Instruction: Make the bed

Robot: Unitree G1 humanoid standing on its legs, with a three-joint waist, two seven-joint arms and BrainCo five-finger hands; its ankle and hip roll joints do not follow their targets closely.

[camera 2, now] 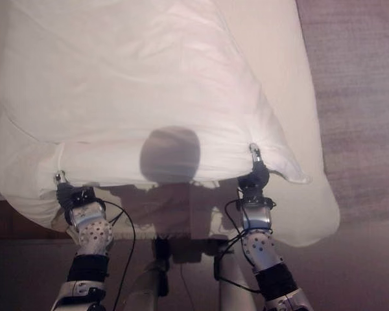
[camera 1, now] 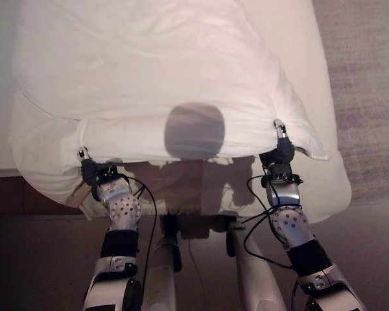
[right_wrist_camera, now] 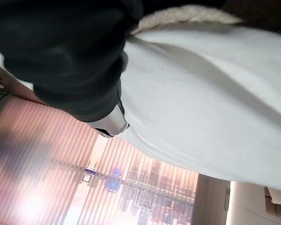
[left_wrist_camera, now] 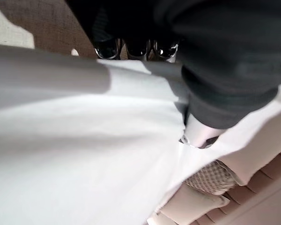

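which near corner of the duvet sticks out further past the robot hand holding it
The corner by the right robot hand: the duvet runs out in a long point beyond it. At the left robot hand, the cloth just bunches and droops.

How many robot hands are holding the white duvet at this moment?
2. The left hand grips the near edge of the white duvet close to its left corner, and the right hand grips the same edge close to its right corner, above the bed.
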